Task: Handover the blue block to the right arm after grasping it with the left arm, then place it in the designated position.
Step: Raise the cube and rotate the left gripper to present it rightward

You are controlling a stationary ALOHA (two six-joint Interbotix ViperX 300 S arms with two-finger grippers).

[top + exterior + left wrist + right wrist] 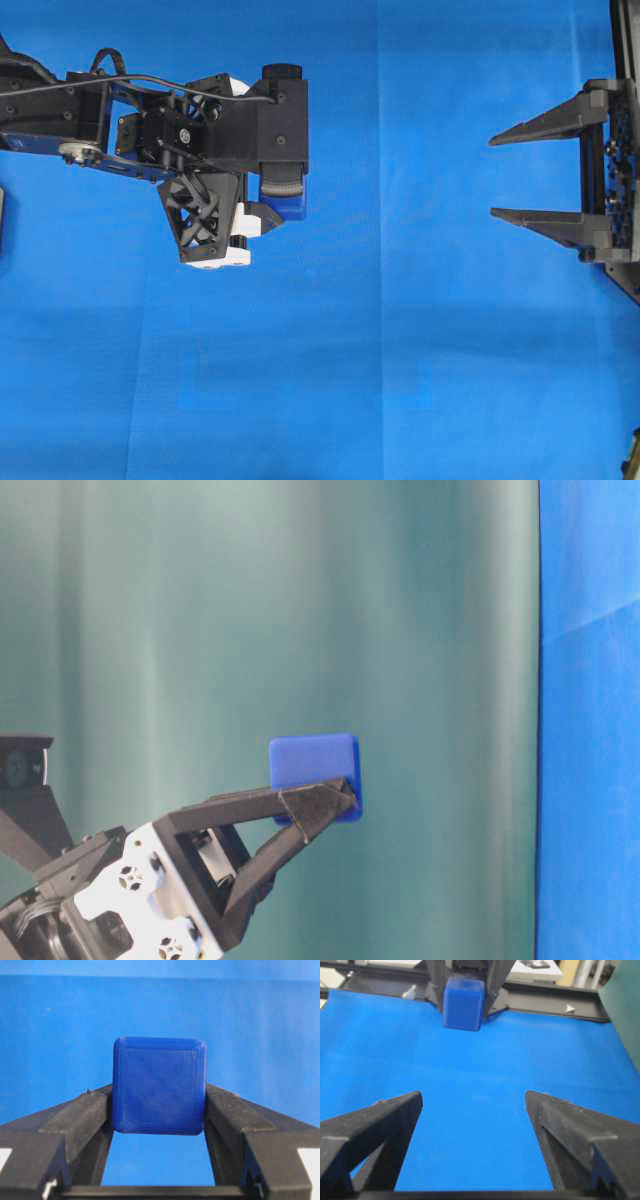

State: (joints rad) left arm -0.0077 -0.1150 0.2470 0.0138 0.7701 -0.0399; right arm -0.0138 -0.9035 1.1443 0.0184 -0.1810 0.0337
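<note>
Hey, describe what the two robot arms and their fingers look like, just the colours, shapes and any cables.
The left arm is black, with loose black cables looping over it; its pointed black fingers sit on white brackets. The right arm is all black, with two long, tapering, pointed fingers on a black rail and no white parts showing.

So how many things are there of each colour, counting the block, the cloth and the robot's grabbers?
Blue: 2, the blue block, pinched between the left gripper's fingers, and the blue cloth.
Black: 2, the left gripper, which has white brackets, and the right gripper, open with nothing in it.
Total: 4.
</note>
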